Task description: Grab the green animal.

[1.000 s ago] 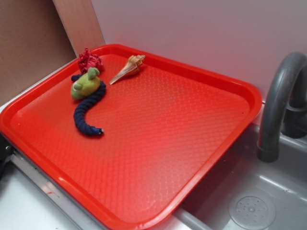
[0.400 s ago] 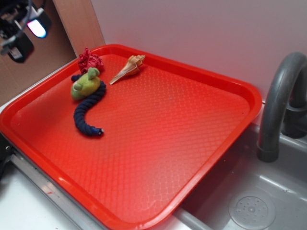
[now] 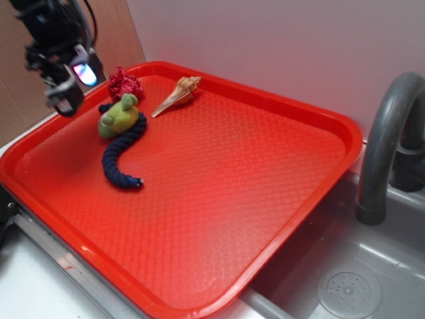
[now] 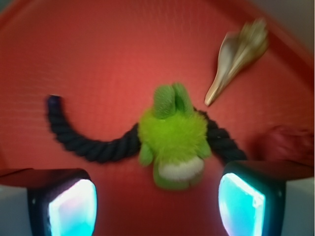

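A plain white wall [image 3: 265,40] stands at the back. A brown board [image 3: 33,86] fills the left corner. A grey plastic sink [image 3: 345,279] with a curved grey tap [image 3: 385,146] sits on the right.

The green animal [image 3: 118,119] is a small plush toy with a fuzzy yellow-green oval body, two darker olive ear-like bumps at one end and a pale patch at the other. It lies in the far left corner of the red tray [image 3: 265,173], resting across the dark navy twisted rope [image 3: 123,159], which shows on both sides of it. In the wrist view the green animal [image 4: 172,137] lies centred, ears pointing away from the camera, pale patch nearest. A red cloth ball [image 3: 124,83] sits just behind it, a seashell [image 3: 176,95] near its right.
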Controlling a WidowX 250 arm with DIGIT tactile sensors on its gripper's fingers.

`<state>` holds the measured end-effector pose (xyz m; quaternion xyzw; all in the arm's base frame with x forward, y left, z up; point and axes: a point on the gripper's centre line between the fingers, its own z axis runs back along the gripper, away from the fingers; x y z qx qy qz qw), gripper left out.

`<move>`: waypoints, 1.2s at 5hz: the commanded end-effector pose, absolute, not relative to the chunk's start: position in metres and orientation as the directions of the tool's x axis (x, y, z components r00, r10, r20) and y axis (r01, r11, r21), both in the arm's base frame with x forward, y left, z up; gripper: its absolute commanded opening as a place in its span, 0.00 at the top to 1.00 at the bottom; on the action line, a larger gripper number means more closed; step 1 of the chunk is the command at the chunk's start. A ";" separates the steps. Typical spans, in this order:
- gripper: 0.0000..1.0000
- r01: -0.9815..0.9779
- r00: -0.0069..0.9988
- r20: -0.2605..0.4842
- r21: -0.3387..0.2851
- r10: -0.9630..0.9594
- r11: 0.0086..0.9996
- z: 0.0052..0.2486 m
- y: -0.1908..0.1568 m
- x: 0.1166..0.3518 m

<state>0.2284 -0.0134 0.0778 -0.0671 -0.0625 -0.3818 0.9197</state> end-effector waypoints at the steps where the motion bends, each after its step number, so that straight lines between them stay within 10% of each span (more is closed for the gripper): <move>1: 0.00 0.754 0.656 0.118 -0.064 -0.746 0.653 0.041 -0.040 0.263; 2: 1.00 0.734 0.679 0.080 -0.050 -0.730 0.677 0.035 -0.043 0.261; 5: 1.00 0.433 0.901 -0.042 0.065 -0.431 0.899 0.149 -0.043 0.222; 6: 1.00 0.198 0.980 0.024 -0.024 -0.197 0.980 0.200 -0.053 0.199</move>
